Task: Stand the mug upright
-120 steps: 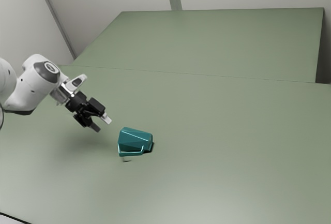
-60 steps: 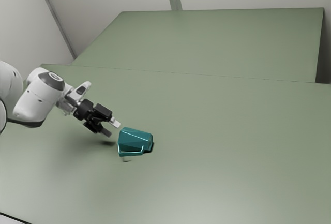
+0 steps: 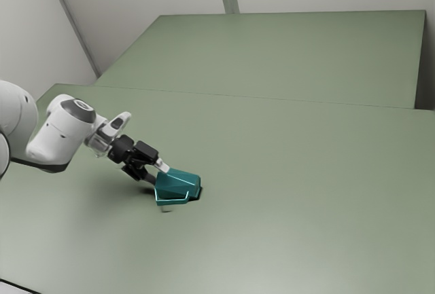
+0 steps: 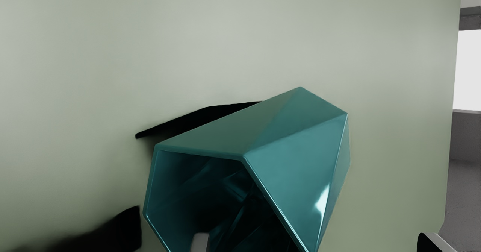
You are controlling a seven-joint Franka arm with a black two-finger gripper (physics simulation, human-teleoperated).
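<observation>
A: Mug (image 3: 178,184), teal, many-faced. Down on its side on the worktop (image 3: 292,192), not upright. Why that pose?

B: Flat faces, I'd guess; one of them likely beds down and checks any roll. What looks like the handle (image 3: 174,203) sits low on the flank facing the exterior camera, perhaps a prop as well.

A: And the end effector (image 3: 158,173)? Comes in slantwise from the exterior view's left, low over the worktop.

B: Held wide, nothing gripped. Wrist view: one fingertip (image 4: 200,243) lines up with the dark mouth (image 4: 214,199), the other (image 4: 436,244) stands outside the body. A side wall runs between those two lines. Looks meant for pinching the wall at the rim, one finger in, one out. My reading only.

A: Sense in that hold?

B: Probably. The wall is thin, the body broad. A rim hold would let the wrist swing the mouth skyward and drop the base under. Risk: a shallow bite, and the mug pivots or slides off.

A: Position of mug against end effector, for the record.

B: Directly ahead of the fingertips, mouth turned to them, base pointing away, toward the exterior view's right. Very near at the rim. Actual contact: cannot tell; the fingertips overlap the mug's edge in the exterior view.
</observation>
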